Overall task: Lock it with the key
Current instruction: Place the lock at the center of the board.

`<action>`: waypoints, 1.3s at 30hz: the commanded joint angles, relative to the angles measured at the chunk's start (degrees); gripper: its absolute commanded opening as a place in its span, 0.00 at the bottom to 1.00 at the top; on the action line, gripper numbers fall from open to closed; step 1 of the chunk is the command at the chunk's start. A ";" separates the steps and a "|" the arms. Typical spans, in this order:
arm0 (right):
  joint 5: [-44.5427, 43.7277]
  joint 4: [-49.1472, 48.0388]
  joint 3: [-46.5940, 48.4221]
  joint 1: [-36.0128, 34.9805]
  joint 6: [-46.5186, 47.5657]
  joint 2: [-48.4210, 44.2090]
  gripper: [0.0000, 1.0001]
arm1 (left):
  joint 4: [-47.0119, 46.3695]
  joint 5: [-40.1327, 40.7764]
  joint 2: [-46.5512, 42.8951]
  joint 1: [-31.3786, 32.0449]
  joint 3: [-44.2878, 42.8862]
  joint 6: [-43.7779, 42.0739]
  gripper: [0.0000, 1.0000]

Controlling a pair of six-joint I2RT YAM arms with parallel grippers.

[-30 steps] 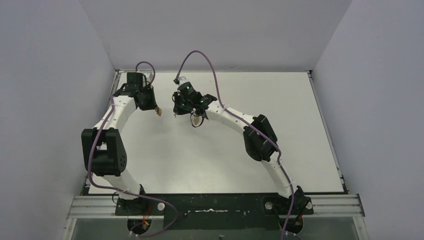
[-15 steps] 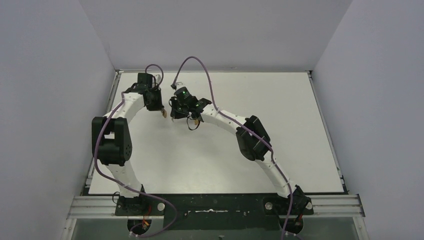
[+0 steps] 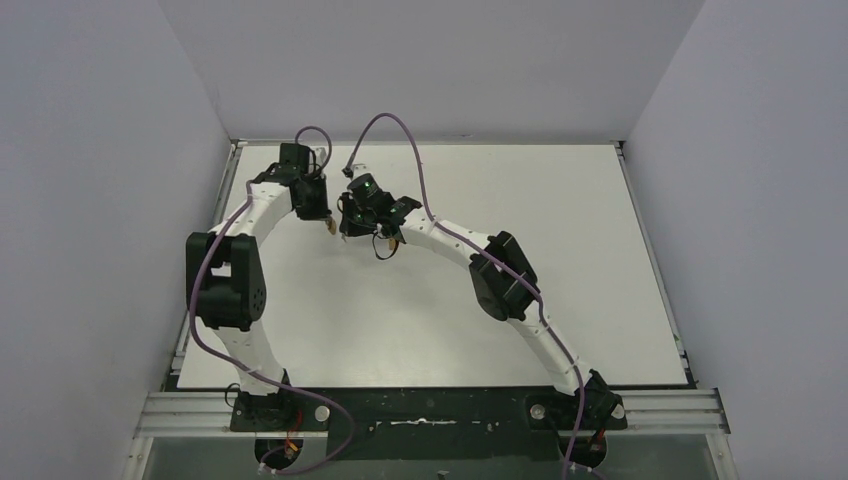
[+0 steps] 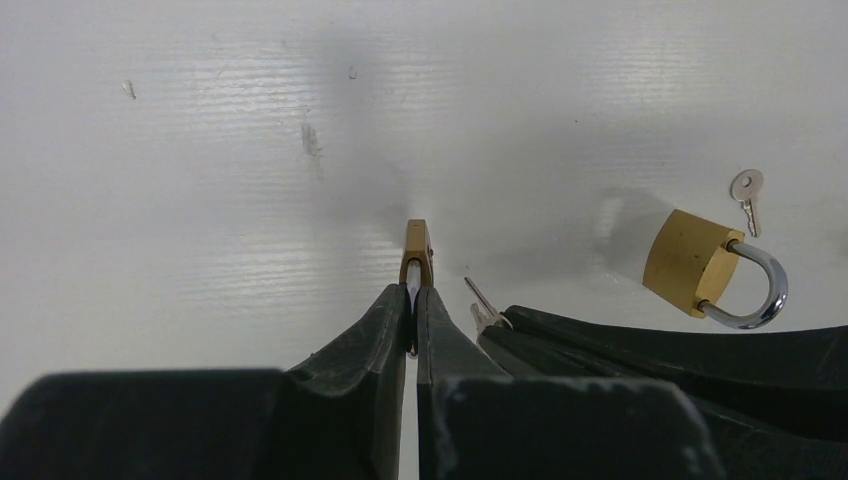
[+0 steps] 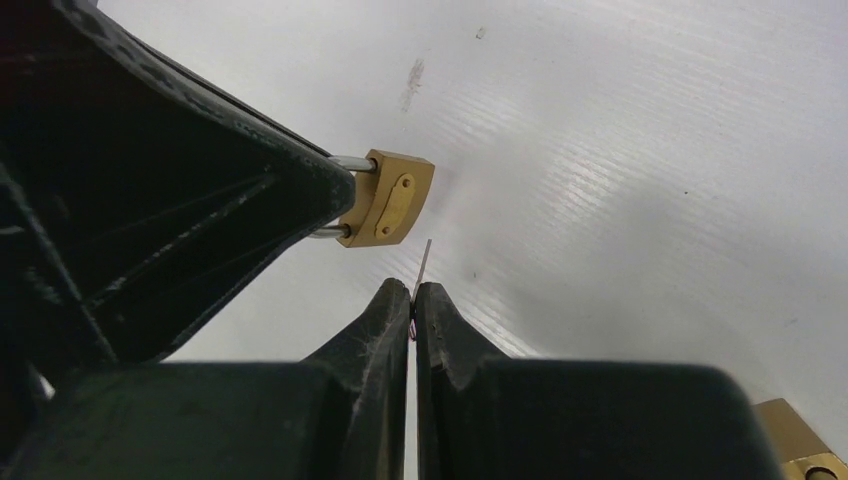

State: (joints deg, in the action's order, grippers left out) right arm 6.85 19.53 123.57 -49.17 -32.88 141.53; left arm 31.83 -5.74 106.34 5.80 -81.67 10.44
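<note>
My left gripper [image 4: 414, 290] is shut on the shackle of a small brass padlock [image 4: 417, 250], which sticks out edge-on past the fingertips. In the right wrist view the same padlock [image 5: 388, 197] shows its keyhole face, held by the left gripper's black fingers [image 5: 230, 210]. My right gripper [image 5: 412, 288] is shut on a thin silver key [image 5: 425, 258]. Its blade points up at the padlock's underside, a short gap away. The key [image 4: 478, 297] also shows just right of the held padlock. From above, both grippers [image 3: 325, 222] [image 3: 347, 228] meet at the back left of the table.
A second brass padlock [image 4: 690, 262] with its shackle closed lies on the white table [image 4: 200, 150]. A loose silver key [image 4: 746, 188] lies beside it. That padlock's corner [image 5: 795, 432] shows at the lower right of the right wrist view. Grey walls enclose the table.
The left arm has swung right with its padlock and the right gripper has shifted left, so the two now sit close together. Most of that motion came in the first half second.
</note>
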 commanded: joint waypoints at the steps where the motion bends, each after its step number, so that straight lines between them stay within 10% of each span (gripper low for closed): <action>1: -0.96 -3.09 2.06 0.11 -1.16 0.50 0.00 | 0.19 0.95 1.18 0.76 -2.68 0.04 0.00; 39: -0.69 -2.06 -1.64 2.63 -3.15 0.99 0.00 | 3.06 3.48 4.48 1.83 -4.84 -0.77 0.00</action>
State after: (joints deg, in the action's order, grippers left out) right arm 6.87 19.35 122.67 -46.78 -35.59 143.72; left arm 35.40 -3.16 110.61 7.20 -83.31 10.24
